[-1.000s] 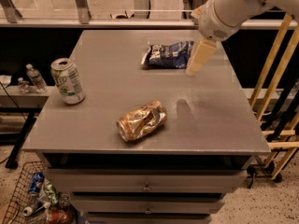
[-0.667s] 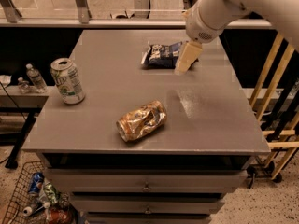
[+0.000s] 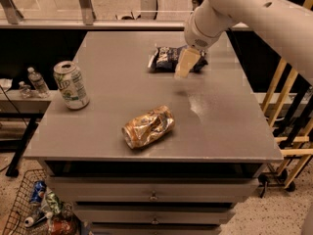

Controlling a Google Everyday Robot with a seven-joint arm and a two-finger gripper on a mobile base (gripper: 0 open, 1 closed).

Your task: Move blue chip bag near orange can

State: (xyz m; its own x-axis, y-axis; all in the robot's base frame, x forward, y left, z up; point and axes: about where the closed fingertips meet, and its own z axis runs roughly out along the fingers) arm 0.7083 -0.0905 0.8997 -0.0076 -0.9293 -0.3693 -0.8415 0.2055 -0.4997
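Hand [image 3: 185, 65] poised at the blue chip bag [image 3: 164, 58] on the far counter [image 3: 230, 126], gripper empty, whether open or closed not discernible, likely lining up a pickup; orange can [image 3: 148, 126] lies well apart, near front.

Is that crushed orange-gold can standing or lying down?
Lying down: the crushed orange-gold can rests on its side; gripper hovers by dark navy foil bag.

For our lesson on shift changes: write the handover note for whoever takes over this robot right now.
Gripper hangs over the right end of the blue chip bag, at the far side of the table; not yet grasped.
Orange can lies on its side near the front edge, apart from the bag.
Done: gripper positioned at bag.
Left: grasp bag, carry it forward, set it beside the can.
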